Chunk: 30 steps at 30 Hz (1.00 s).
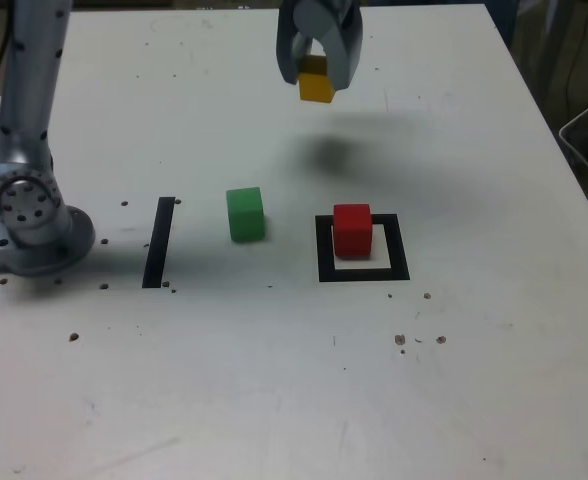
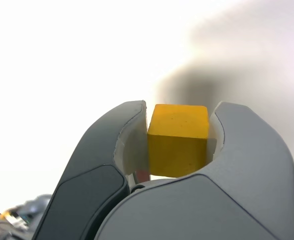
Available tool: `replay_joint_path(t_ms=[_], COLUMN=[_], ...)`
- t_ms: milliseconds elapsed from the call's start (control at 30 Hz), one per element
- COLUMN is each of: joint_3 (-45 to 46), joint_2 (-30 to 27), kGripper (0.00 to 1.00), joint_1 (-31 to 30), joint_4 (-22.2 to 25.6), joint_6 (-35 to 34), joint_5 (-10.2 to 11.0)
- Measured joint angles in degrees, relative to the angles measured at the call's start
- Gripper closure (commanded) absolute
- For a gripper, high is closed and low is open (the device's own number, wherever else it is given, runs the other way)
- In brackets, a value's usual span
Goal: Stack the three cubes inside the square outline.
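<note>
Our gripper clamped the yellow cube aloft, slightly tilted; equal-sided, it showed no long axis.

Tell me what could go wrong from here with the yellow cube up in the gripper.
The gripper holds the yellow cube high above the table, so a slip would likely send it bouncing away. The red cube sits toward the far edge of the square outline, not centred, so a stack aimed at the outline's middle could tip.
</note>
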Motion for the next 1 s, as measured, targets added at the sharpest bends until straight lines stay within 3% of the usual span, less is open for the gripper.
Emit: replay_joint_path(t_ms=[233,700,1000], joint_3=[-0.67,3.71,3.51], joint_2=[-3.03,-3.14,-0.84], kGripper=[0.84,0.84,0.84], joint_1=[-8.98,-22.59,-25.46], joint_4=[3.99,4.37,3.7], joint_6=[-11.34,-30.48,-36.91], joint_5=[-0.05,-2.24,-7.12])
